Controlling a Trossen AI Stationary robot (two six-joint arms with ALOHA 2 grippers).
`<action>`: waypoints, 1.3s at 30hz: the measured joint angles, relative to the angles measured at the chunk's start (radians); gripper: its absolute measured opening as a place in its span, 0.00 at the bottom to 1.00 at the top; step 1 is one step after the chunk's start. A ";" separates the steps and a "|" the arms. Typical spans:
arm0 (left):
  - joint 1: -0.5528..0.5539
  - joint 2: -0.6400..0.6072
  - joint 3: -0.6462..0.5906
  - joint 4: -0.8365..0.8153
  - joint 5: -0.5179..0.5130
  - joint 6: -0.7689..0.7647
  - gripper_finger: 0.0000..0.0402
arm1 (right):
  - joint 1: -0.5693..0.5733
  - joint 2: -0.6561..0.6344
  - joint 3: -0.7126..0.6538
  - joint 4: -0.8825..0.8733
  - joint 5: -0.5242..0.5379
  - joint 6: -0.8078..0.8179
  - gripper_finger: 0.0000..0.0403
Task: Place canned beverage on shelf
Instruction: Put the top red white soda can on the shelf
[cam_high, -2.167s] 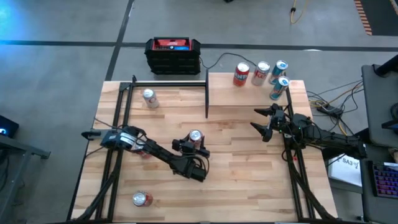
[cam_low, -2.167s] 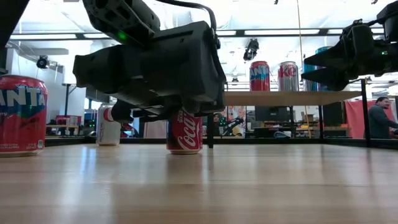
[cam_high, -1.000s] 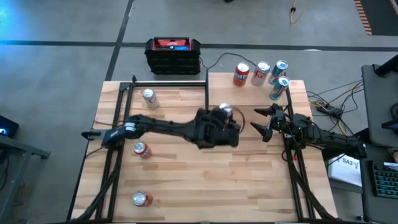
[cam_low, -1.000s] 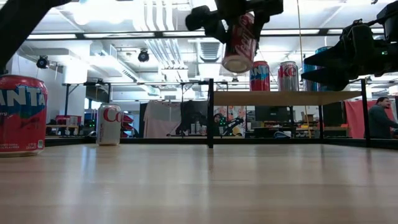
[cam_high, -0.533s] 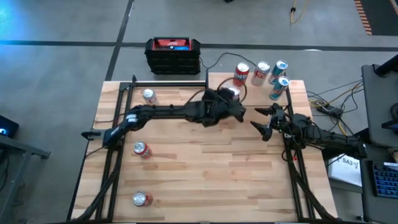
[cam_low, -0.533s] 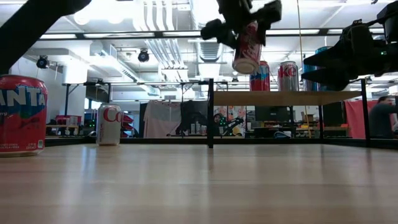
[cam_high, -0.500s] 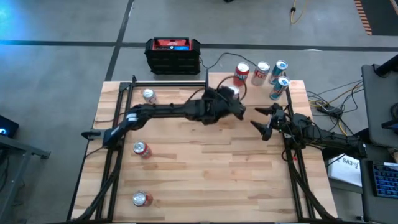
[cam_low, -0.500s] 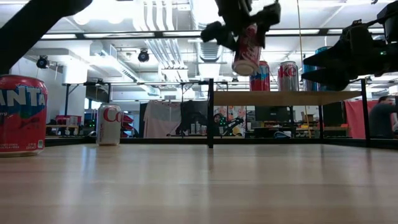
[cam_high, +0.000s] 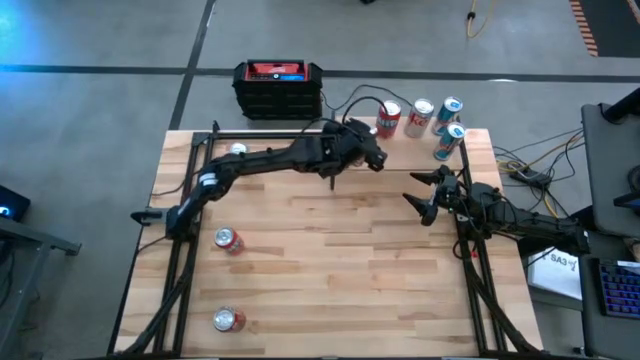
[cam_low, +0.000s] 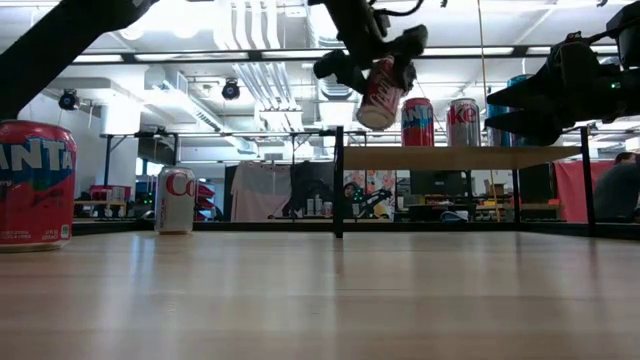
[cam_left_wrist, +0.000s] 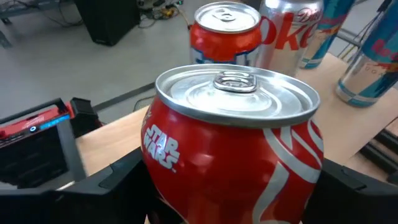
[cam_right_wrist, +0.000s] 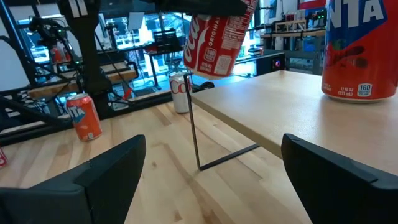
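Above shelf (cam_low: 460, 157) edge | left gripper (cam_low: 372, 62) grips Coke can (cam_low: 378, 82), tilted

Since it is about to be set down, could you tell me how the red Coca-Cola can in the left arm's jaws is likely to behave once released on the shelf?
The red Coca-Cola can hangs tilted above the pale wood shelf, so it may tip if dropped. Its round side would probably roll. The unopened tab suggests it is full and fairly heavy.
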 joint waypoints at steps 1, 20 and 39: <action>0.004 -0.010 0.000 -0.015 0.010 0.000 0.71 | 0.000 0.000 0.000 0.000 0.000 0.000 0.89; 0.018 -0.147 -0.002 -0.124 0.063 0.053 0.71 | 0.000 0.000 0.000 -0.001 0.001 0.000 0.89; 0.017 -0.542 -0.435 -0.055 0.058 0.006 0.71 | 0.000 0.000 0.000 -0.002 0.001 0.000 0.89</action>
